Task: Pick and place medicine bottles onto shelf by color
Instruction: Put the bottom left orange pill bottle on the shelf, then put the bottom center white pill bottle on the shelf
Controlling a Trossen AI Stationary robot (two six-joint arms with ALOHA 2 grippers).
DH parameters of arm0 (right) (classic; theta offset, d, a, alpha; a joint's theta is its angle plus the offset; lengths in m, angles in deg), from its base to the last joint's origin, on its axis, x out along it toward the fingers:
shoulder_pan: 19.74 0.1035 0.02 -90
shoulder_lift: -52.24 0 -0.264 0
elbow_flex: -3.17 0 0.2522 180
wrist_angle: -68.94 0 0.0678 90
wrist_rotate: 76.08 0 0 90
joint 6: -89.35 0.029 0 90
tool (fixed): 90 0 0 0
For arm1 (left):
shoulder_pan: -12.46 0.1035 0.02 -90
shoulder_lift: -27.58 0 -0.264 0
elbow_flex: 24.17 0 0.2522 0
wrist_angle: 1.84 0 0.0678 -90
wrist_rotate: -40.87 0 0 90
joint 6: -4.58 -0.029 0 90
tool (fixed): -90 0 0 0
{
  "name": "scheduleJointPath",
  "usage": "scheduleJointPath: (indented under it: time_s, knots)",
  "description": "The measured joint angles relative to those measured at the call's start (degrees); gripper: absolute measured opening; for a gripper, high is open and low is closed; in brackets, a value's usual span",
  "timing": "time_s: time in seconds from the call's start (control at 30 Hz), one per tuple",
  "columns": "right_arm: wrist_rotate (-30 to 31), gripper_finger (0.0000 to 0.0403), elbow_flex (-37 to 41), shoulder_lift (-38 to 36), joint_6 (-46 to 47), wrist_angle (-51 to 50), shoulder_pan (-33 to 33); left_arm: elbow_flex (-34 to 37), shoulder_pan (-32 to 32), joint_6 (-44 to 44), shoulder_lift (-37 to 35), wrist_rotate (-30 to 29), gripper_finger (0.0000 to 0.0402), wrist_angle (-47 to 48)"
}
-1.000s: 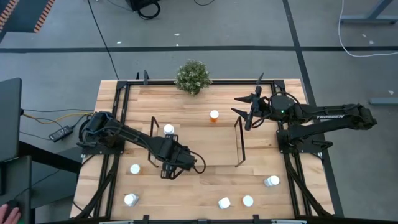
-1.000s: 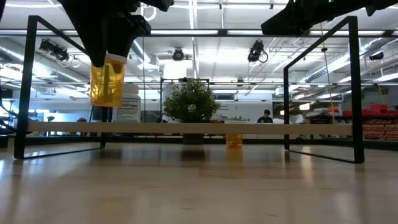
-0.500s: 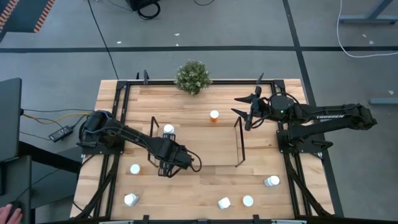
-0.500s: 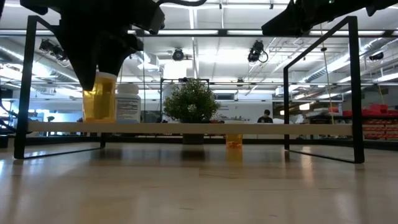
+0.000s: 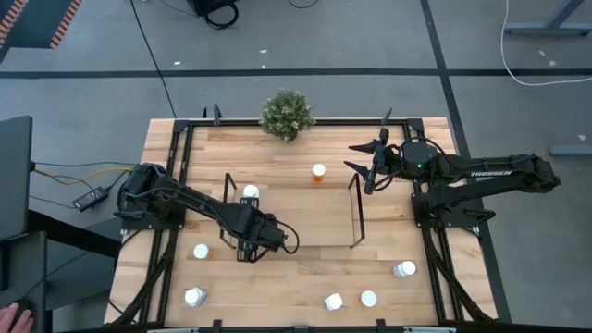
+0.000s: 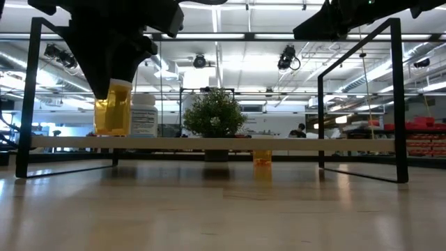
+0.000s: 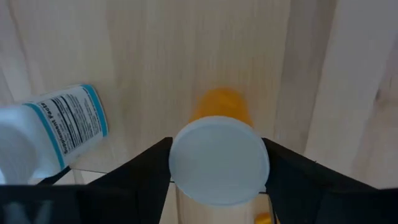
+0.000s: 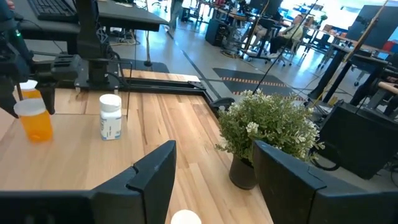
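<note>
My left gripper (image 5: 250,240) is shut on an orange bottle with a white cap (image 7: 219,160), over the left end of the black-rod shelf (image 5: 354,213). In the low view the orange bottle (image 6: 111,110) stands upright at the light-wood deck (image 6: 230,142), beside a whitish bottle (image 6: 143,115) that stands on the deck on its base. My right gripper (image 5: 365,166) is open and empty, above the table's far right part beyond the shelf. A second orange bottle (image 5: 319,172) stands on the table behind the shelf. My left gripper pinches the orange bottle's white cap (image 7: 180,163) between its two fingers, one on each side. The fingers point down from above. The bottle hangs upright below them with its bottom (image 6: 111,132) at the deck; whether it rests there, I cannot tell.
Several white-capped bottles stand on the table's near part: two at the left (image 5: 201,251) (image 5: 193,296), two near the front edge (image 5: 333,301) (image 5: 368,298), one at the right (image 5: 403,269). A small potted plant (image 5: 287,113) stands at the far edge.
My left gripper has gone down and away from the near edge with the orange bottle, a little toward the table's left. The bottle, first clear above the deck, is now down at deck level beside the whitish bottle, still upright.
</note>
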Motion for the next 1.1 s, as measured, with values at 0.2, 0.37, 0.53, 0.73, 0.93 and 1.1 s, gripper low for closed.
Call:
scheduleJointPath:
  time_s: [0.2, 0.37, 0.53, 0.73, 0.93, 1.1]
  knots:
    - [0.0, 0.0218, 0.0, 0.0, 0.0, 0.0, 0.0, -0.1, 0.0, -0.1, 0.0, 0.0, 0.0258, 0.6]
    - [0.0, 0.0218, 0.0, 0.0, 0.0, 0.0, 0.0, -0.1, 0.0, 0.2, 0.0, -1.0, 0.0261, 0.6]
    - [-0.2, 0.0218, 0.0, 0.0, 0.0, 0.0, 0.0, -0.1, 0.0, 1.2, 0.0, -1.3, 0.0275, 0.6]
    - [-0.9, 0.0218, 0.0, 0.0, -0.7, 0.0, 0.0, -0.3, 0.0, 3.4, 0.0, -1.1, 0.0313, 1.8]
    - [-0.9, 0.0218, 0.0, 0.0, -1.4, 0.0, 0.0, -4.9, -0.4, 4.4, 0.0, -1.1, 0.0336, 5.5]
    - [-0.9, 0.0218, 0.0, 0.0, -1.4, 0.1, 0.0, -9.3, -1.0, 7.2, -0.1, -1.3, 0.0337, 8.6]
